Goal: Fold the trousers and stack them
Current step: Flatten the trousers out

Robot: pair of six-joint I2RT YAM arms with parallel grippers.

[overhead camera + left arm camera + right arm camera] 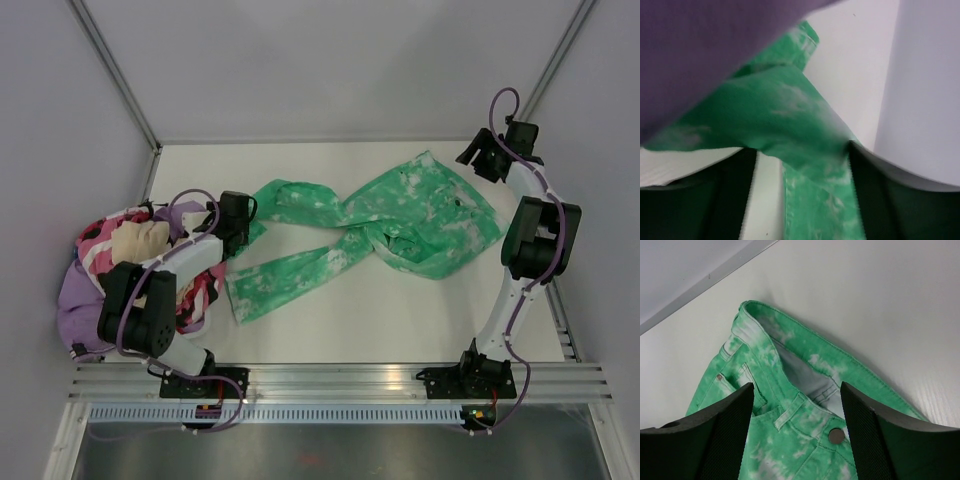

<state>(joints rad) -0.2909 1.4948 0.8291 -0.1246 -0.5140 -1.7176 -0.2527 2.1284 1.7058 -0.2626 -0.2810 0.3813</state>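
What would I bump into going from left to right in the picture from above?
clothes pile → left gripper → trousers → right gripper

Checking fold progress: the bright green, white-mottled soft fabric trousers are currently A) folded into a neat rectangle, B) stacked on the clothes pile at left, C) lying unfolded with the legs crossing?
C: the bright green mottled trousers sprawl unfolded on the white table, legs crossing mid-table.
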